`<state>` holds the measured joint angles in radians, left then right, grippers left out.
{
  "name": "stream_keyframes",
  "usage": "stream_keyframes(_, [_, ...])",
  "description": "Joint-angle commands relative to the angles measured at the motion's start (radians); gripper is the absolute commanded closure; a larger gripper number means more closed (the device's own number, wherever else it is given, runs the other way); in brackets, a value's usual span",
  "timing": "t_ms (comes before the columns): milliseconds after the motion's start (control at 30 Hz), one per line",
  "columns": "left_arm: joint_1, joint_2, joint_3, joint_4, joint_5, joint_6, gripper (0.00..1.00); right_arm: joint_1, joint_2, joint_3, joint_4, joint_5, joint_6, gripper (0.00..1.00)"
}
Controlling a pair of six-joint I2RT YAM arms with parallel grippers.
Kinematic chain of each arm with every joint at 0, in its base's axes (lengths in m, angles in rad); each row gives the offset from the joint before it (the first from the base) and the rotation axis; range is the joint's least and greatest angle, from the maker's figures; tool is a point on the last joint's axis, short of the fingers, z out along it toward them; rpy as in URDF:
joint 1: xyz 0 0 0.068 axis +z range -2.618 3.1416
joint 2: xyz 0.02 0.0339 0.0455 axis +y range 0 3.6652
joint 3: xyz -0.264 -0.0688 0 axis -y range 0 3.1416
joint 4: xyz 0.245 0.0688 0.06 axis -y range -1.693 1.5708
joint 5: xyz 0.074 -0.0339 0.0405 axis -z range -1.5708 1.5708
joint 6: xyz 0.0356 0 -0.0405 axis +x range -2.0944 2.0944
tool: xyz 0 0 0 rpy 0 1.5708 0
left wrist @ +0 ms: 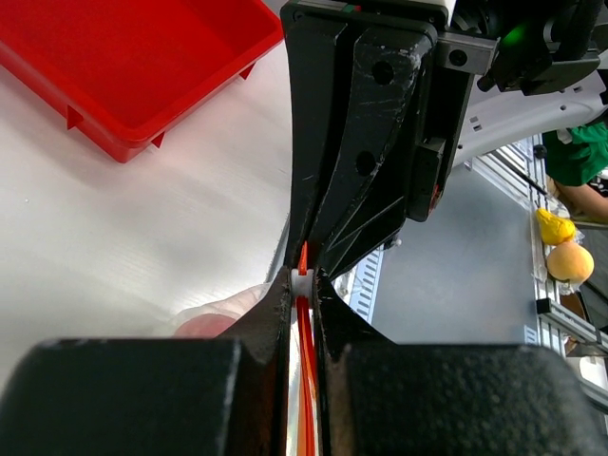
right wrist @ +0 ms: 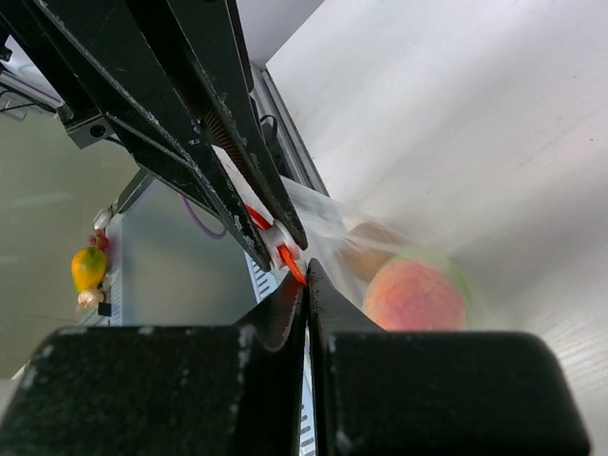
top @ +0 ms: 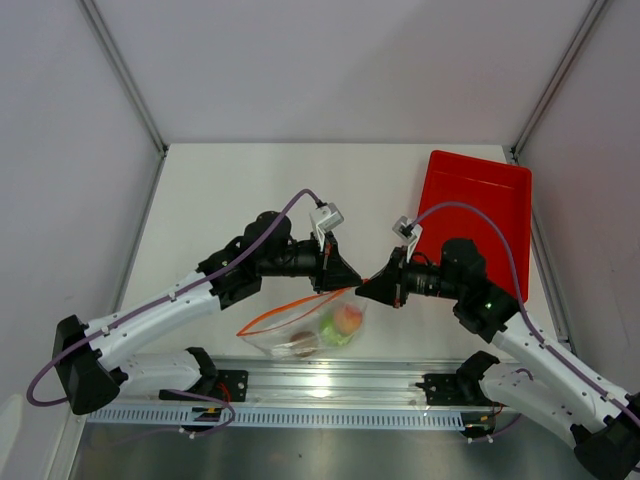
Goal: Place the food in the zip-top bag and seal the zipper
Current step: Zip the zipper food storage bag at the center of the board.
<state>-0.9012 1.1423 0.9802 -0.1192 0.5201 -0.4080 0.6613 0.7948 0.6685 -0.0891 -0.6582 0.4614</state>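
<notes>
Top external view: the left gripper [top: 350, 283] and right gripper [top: 366, 288], tips meeting, both pinch the zipper [top: 285, 310] at the right end of the zip-top bag [top: 272, 342] holding the food [top: 342, 324].

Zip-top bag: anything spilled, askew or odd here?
Nothing spilled: the food sits inside the zip-top bag. The zipper gapes open left of where the left gripper and right gripper pinch it.

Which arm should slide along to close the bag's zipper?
Probably the left. The left gripper and right gripper pinch the zipper side by side near its right end. The open stretch runs leftward, so the left could slide along it while the right anchors.
</notes>
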Motion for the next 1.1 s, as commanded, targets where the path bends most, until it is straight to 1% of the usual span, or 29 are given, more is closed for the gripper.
stream_keyframes(0, [-0.010,-0.041,0.000,-0.016,0.009,0.020,0.99,-0.025,-0.022,-0.004,0.054,0.042,0.017,1.00])
stream_keyframes(567, [-0.010,-0.131,-0.049,-0.088,-0.041,0.046,1.00,-0.088,-0.045,-0.001,0.008,0.049,0.016,1.00])
stream_keyframes(667, [-0.010,-0.131,-0.061,-0.086,-0.051,0.043,0.99,-0.089,-0.029,0.017,-0.001,-0.047,-0.026,1.00])
stream_keyframes(700, [-0.010,-0.131,-0.060,-0.086,-0.048,0.043,0.99,-0.088,-0.019,0.029,-0.015,-0.085,-0.045,0.94])
stream_keyframes(733, [-0.010,-0.130,-0.058,-0.082,-0.043,0.043,0.99,-0.088,0.006,0.066,-0.070,-0.136,-0.093,0.83])
stream_keyframes(767, [-0.010,-0.130,-0.058,-0.080,-0.040,0.040,0.99,-0.088,0.018,0.089,-0.110,-0.147,-0.122,0.73])
stream_keyframes(800, [-0.010,-0.130,-0.052,-0.080,-0.035,0.040,1.00,-0.088,0.036,0.133,-0.185,-0.158,-0.186,0.59])
stream_keyframes(867, [-0.010,-0.128,-0.051,-0.079,-0.032,0.040,1.00,-0.088,0.049,0.167,-0.247,-0.159,-0.237,0.55])
stream_keyframes(933, [-0.010,-0.128,-0.049,-0.079,-0.031,0.041,0.99,-0.086,0.053,0.184,-0.273,-0.155,-0.265,0.54])
stream_keyframes(1033, [-0.010,-0.125,-0.051,-0.077,-0.026,0.040,0.99,-0.080,0.072,0.186,-0.241,-0.190,-0.254,0.56])
stream_keyframes(1067, [-0.010,-0.125,-0.049,-0.079,-0.025,0.040,0.99,-0.075,0.090,0.189,-0.239,-0.208,-0.262,0.58])
